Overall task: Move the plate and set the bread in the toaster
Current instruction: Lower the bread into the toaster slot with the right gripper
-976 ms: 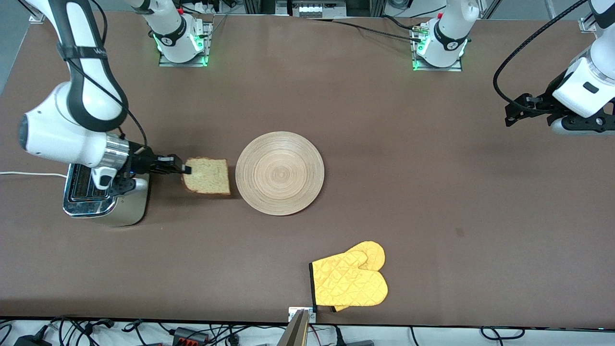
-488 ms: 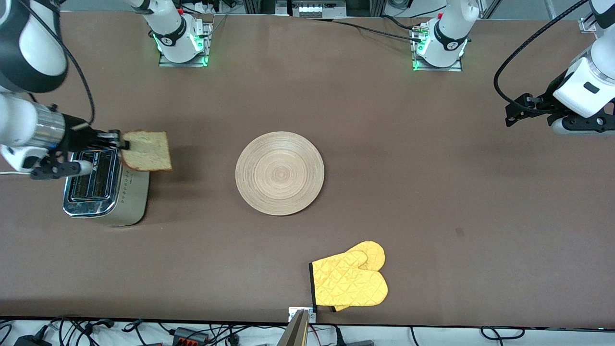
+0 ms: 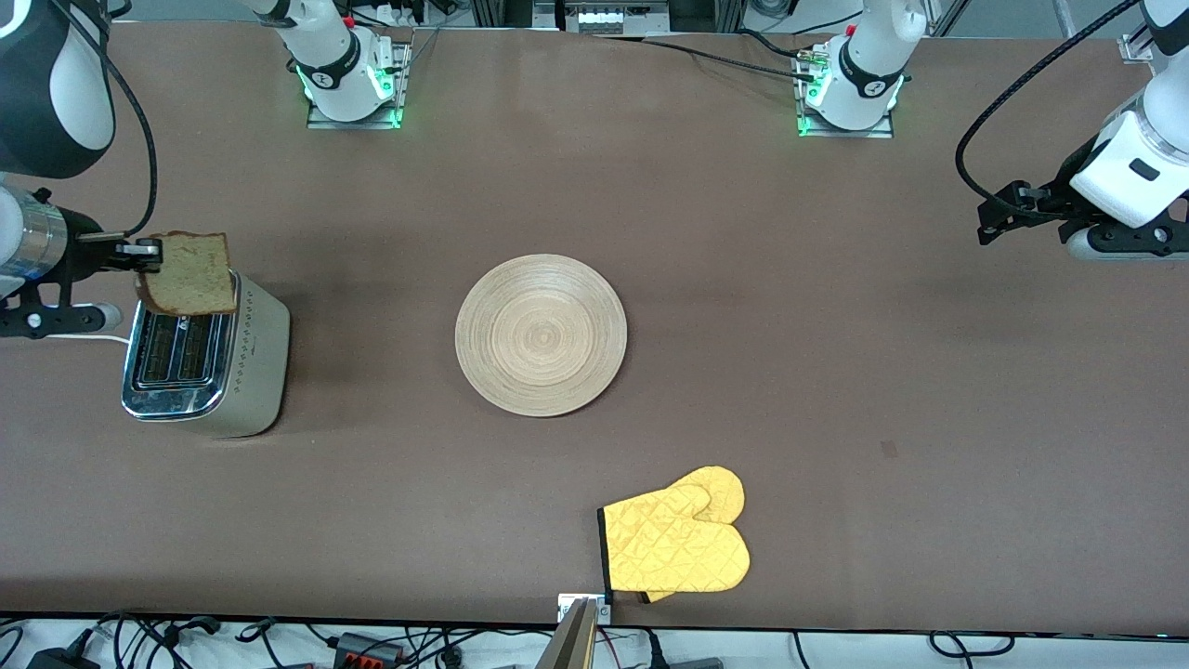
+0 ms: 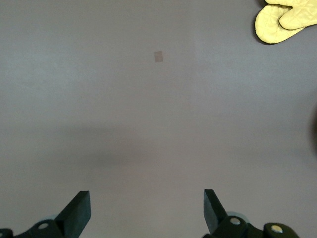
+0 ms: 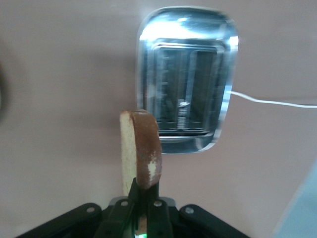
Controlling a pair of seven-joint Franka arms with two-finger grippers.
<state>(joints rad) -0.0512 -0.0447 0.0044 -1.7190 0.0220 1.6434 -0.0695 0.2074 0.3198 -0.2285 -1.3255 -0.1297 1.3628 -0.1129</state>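
My right gripper is shut on the bread, a tan slice with a brown crust, and holds it on edge in the air over the toaster. In the right wrist view the bread stands upright between the fingers with the chrome two-slot toaster below it. The toaster stands at the right arm's end of the table. The round light-wood plate lies in the middle of the table. My left gripper is open and empty, up over bare table at the left arm's end, waiting.
A yellow quilted oven mitt lies near the table's front edge, nearer to the front camera than the plate; it also shows in the left wrist view. The toaster's white cord runs off the right arm's end of the table.
My right gripper has lifted the bread off the table beside the plate, carried it toward the right arm's end and turned it on edge over the toaster. The left arm has not moved.
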